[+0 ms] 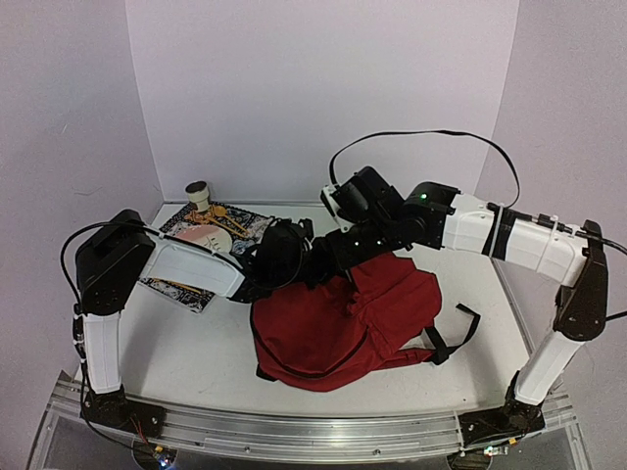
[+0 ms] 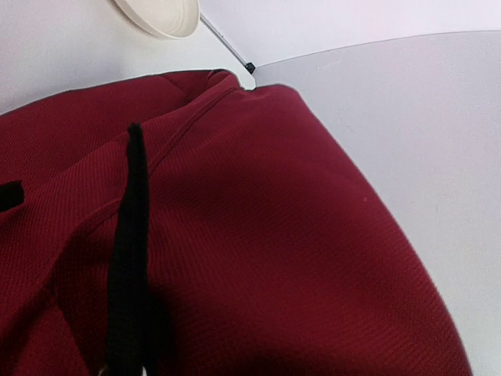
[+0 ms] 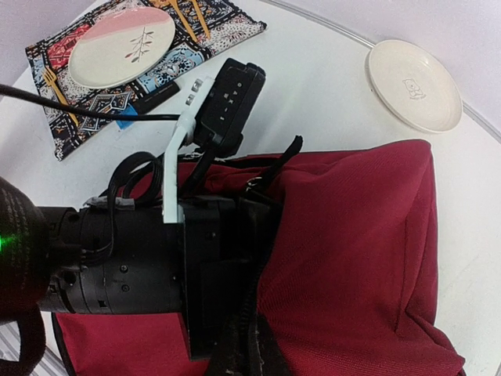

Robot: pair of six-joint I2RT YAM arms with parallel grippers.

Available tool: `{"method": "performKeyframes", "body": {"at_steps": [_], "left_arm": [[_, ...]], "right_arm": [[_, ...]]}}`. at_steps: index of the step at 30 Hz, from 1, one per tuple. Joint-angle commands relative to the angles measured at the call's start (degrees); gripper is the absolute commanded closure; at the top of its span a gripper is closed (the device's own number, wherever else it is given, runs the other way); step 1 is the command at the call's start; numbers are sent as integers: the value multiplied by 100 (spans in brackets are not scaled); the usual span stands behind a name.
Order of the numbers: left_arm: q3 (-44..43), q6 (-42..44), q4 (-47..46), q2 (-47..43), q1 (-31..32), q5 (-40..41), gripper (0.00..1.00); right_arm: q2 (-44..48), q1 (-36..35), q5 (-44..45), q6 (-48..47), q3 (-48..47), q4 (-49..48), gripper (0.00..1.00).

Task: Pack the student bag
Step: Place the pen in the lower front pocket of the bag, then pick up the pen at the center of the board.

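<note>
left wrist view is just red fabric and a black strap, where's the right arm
observer: the right arm reaches in from the right, over the student bag, and meets the left arm at the bag's back left edge
operator: white thing at my top edge?
observer: a small white dish, whole in the right wrist view, on the table beyond the bag and not touching it
operator: anything else out there
observer: a patterned placemat lies left of the dish, with a pink and white plate on it
</note>
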State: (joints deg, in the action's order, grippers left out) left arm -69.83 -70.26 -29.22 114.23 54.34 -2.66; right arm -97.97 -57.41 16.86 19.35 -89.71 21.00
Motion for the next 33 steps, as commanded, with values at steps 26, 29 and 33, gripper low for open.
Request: {"method": "performKeyframes", "body": {"at_steps": [26,29,33], "left_arm": [[1513,2701,4278,-3466,-764,1927,34],[1173,3309,4713,-3198,-1025,2032,33],[549,3837,5280,-2484,-1355,2087,33]], "right_arm": [[268,-187,-148,-81,32,-191,100],[280,-185,-147,-74,35,-193,100],[319,-185,-152,-59,58,-191,100]]}}
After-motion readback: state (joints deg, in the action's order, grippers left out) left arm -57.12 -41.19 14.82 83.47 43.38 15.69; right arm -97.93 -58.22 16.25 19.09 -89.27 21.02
